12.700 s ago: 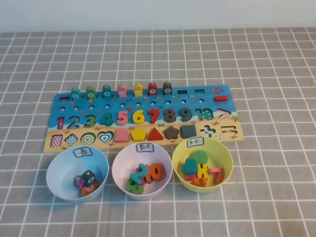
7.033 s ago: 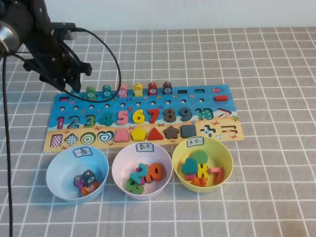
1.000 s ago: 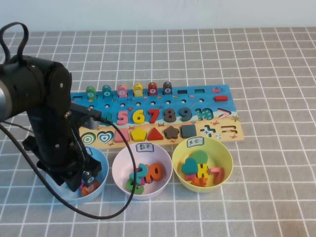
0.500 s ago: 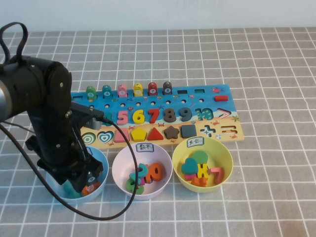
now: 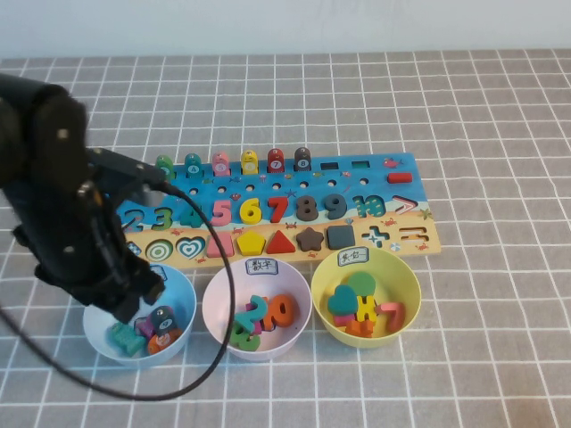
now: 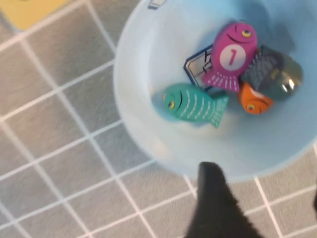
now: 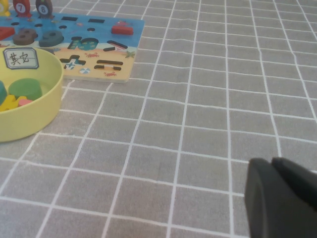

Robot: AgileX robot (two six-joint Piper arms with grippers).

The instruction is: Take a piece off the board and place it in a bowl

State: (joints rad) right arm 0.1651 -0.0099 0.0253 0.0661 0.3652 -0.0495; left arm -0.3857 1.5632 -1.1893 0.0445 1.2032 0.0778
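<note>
Teal wooden fish piece (image 6: 194, 105) lies free inside the pale blue plastic bowl (image 6: 143, 144). My left gripper (image 6: 257, 208), just above that bowl, empty and open; right gripper (image 7: 282, 198) parked, closed. Drop looks done; retreat left.

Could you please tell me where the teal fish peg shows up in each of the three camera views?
High view: the teal fish peg lies in the pale blue bowl, near its left wall, under the left arm.
Left wrist view: the peg lies mid-bowl beside the magenta fish.
Right wrist view: not in it.
Shared landmark: the pale blue bowl, in the high and left wrist views.
</note>
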